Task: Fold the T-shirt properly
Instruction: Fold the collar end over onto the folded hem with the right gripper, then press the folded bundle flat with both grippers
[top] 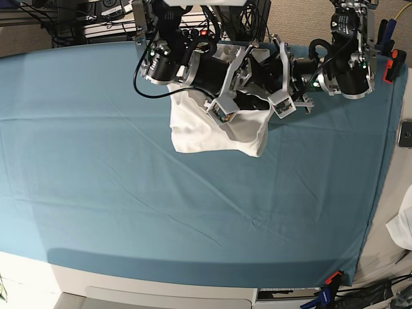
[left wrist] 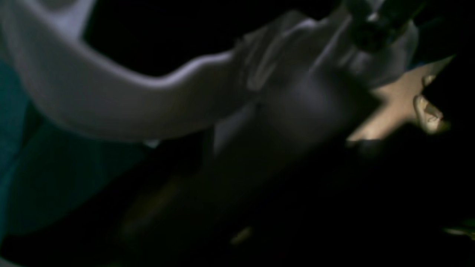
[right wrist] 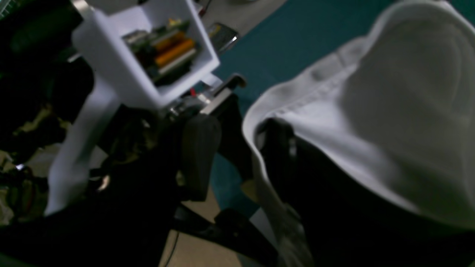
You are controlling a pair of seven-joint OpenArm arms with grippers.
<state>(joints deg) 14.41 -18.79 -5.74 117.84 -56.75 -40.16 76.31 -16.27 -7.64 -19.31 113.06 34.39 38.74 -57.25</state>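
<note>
- t-shirt point(top: 215, 132), plain white, hangs bunched at the far middle of the teal table cloth point(top: 129, 193), its lower edge touching the cloth while both arms crowd over its top edge.
- only the base view shows the whole scene: the left gripper point(top: 267, 96) on that view's right and the right gripper point(top: 225, 96) on its left meet close together above the shirt; their jaws are hidden behind the wrist cameras there.
- only the right wrist view shows the ribbed collar point(right wrist: 319, 85) up close: it curls over one dark finger point(right wrist: 278, 148) of the right gripper point(right wrist: 237, 155), with the other finger point(right wrist: 198, 155) standing apart from it and bare of fabric, so the jaws stand parted with the shirt draped on one side.
- the left wrist view, dark and blurred, shows a band of white fabric point(left wrist: 130, 96) stretched across the frame with teal cloth beneath; whether the left gripper clamps the shirt cannot be told from it.
- the base view alone shows a small white fabric scrap point(top: 404, 226) off the cloth's right edge, well apart from the shirt.
</note>
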